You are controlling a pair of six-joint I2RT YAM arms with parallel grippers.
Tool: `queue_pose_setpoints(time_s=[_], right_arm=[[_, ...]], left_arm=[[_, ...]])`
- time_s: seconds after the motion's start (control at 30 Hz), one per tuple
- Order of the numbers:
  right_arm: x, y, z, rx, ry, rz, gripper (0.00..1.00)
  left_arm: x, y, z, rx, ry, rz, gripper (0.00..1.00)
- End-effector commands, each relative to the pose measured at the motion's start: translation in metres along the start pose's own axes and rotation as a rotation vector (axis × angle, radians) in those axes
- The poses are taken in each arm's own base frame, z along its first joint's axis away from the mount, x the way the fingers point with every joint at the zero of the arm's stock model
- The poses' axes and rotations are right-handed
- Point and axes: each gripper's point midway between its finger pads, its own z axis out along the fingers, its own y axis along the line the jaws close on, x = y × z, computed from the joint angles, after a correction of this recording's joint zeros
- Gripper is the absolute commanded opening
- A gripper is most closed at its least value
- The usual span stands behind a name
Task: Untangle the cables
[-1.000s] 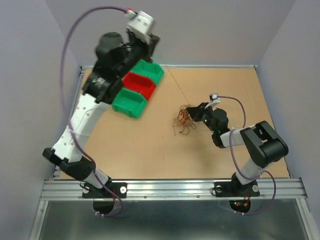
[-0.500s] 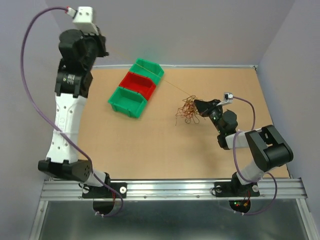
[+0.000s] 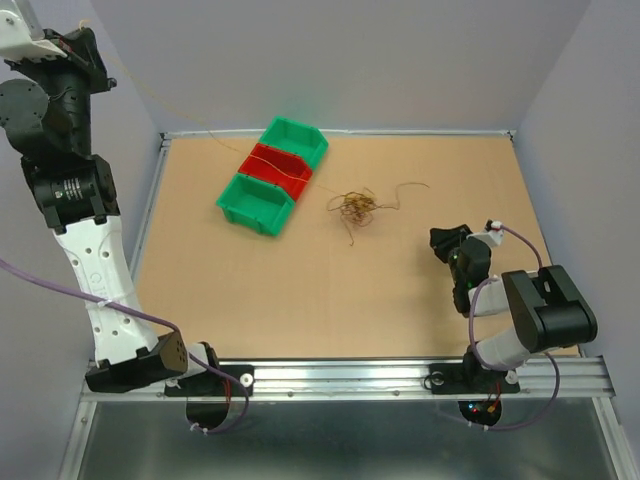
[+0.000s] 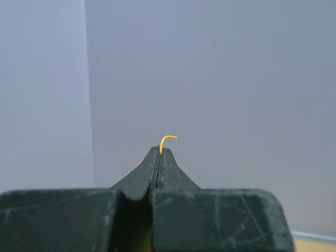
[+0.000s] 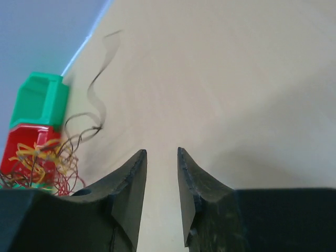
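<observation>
The cables lie as a small loose clump (image 3: 355,207) of red, orange, yellow and dark wires on the table's middle, right of the bins. My left gripper (image 3: 92,62) is raised high at the far left and is shut on one yellow wire (image 4: 167,139), whose tip sticks out past the closed jaws (image 4: 160,152). That wire (image 3: 283,170) runs thin and slack across the red bin toward the clump. My right gripper (image 3: 440,240) is open and empty, low over the table right of the clump (image 5: 42,163), with its jaws (image 5: 161,152) apart.
A row of bins stands at the back left of the table: green (image 3: 258,203), red (image 3: 278,167), green (image 3: 300,140). The bins also show at the left of the right wrist view (image 5: 39,97). A dark curly strand (image 5: 100,79) trails from the clump. Grey walls enclose the table.
My left arm has swung up and far left, drawing the yellow wire out. My right gripper has let go of the clump and drawn back right. The clump has slid left.
</observation>
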Motion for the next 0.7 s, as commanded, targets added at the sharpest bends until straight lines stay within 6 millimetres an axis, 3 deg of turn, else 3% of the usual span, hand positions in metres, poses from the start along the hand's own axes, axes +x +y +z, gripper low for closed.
queue_pose_setpoints(time_s=[0.0,0.03,0.07,0.1,0.13,0.17,0.2,0.27,0.3,0.37,0.4,0.43,0.47,0.5,0.53,0.57,0.67], right_arm=[[-0.024,-0.026,-0.014,0.127,-0.131,0.005,0.36],[-0.028,-0.019,-0.016,0.1,-0.135,-0.015,0.48],[-0.029,-0.012,-0.015,0.07,-0.129,-0.03,0.63],[-0.021,0.003,-0.017,-0.002,-0.075,-0.045,0.83],[-0.019,0.018,-0.019,-0.076,-0.05,-0.067,1.0],[-0.016,0.035,-0.022,-0.174,-0.03,-0.146,1.0],[-0.012,0.068,-0.033,-0.35,-0.003,-0.168,1.0],[-0.003,0.101,-0.045,-0.516,0.016,-0.233,1.0],[0.0,0.13,-0.051,-0.643,0.045,-0.268,0.99],[0.013,0.158,-0.058,-0.77,0.064,-0.376,0.99],[0.031,0.179,-0.069,-0.855,0.103,-0.417,0.99],[0.032,0.198,-0.07,-0.901,0.084,-0.451,0.99],[0.047,0.217,-0.08,-0.972,0.084,-0.528,0.99],[0.062,0.223,-0.082,-1.001,0.122,-0.571,0.99],[0.063,0.246,-0.085,-1.061,0.101,-0.602,1.0],[0.077,0.26,-0.097,-1.13,0.105,-0.653,1.0],[0.088,0.294,-0.105,-1.23,0.067,-0.701,1.0]], left_arm=[[-0.049,-0.038,-0.012,0.18,-0.165,0.041,0.0],[-0.032,-0.045,-0.014,0.237,-0.129,0.02,0.0],[-0.035,-0.071,-0.026,0.341,-0.142,0.024,0.0],[-0.013,-0.088,-0.032,0.427,-0.087,0.015,0.0],[-0.005,-0.106,-0.039,0.482,-0.077,0.013,0.0],[-0.007,-0.141,-0.059,0.587,-0.099,0.032,0.0],[0.012,-0.158,-0.066,0.63,-0.07,0.017,0.0],[0.016,-0.184,-0.085,0.709,-0.079,0.022,0.0],[0.02,-0.205,-0.096,0.767,-0.068,-0.013,0.0],[0.02,-0.218,-0.102,0.814,-0.056,-0.042,0.0],[0.024,-0.226,-0.101,0.839,-0.038,-0.056,0.0],[0.012,-0.233,-0.104,0.863,-0.054,-0.068,0.0],[0.016,-0.236,-0.099,0.867,-0.035,-0.077,0.0],[0.005,-0.239,-0.1,0.876,-0.05,-0.098,0.0],[0.001,-0.241,-0.099,0.88,-0.054,-0.106,0.0],[0.003,-0.245,-0.094,0.883,-0.045,-0.119,0.0],[-0.018,-0.252,-0.094,0.907,-0.065,-0.155,0.0]])
